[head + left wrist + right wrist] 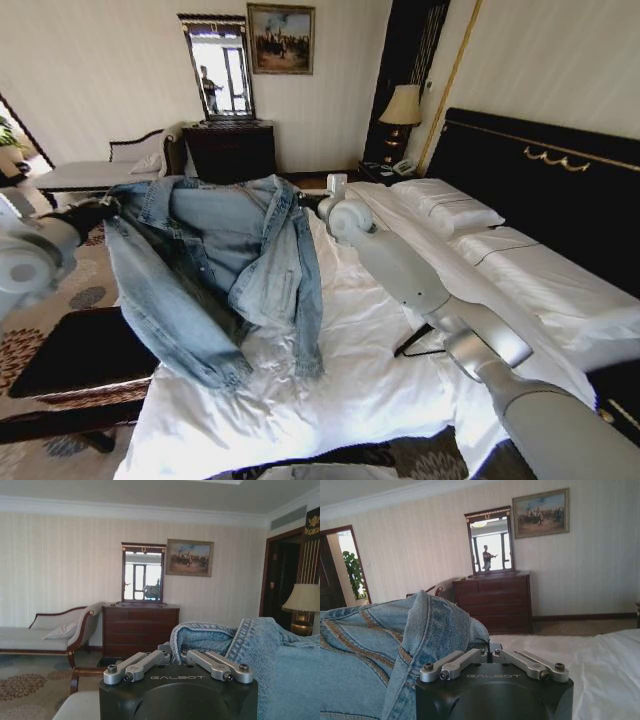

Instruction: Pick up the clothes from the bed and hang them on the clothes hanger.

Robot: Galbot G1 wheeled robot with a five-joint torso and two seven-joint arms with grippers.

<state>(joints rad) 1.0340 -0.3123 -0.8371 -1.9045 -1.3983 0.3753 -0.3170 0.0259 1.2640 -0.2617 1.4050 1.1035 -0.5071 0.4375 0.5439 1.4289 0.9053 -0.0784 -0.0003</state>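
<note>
The denim jacket (225, 270) is held spread open above the bed (370, 380), its collar and shoulder line stretched roughly level between the two arms, its front panels and sleeves hanging down so that the hems rest on the white duvet. Its long axis is thus set across the robot's front, from one shoulder to the other, with the body of the garment falling away below that line. The jacket's one shoulder is pinched by the left end effector (100, 210), seen in the left wrist view closed on a fold of blue denim (172, 652); the other shoulder is gripped by the right end effector (312, 203), whose linkage is drawn in around a bunched seam in the right wrist view (487, 647). Each end effector lies at its own end of the shoulder line, so neither is judged nearer than the other. A slim black shape (425, 340) is glimpsed on the duvet beneath the right forearm and may be the clothes hanger, though this cannot be told for certain. If so, it lies to the right of the jacket and below the held shoulder line, nearer the right arm.
</note>
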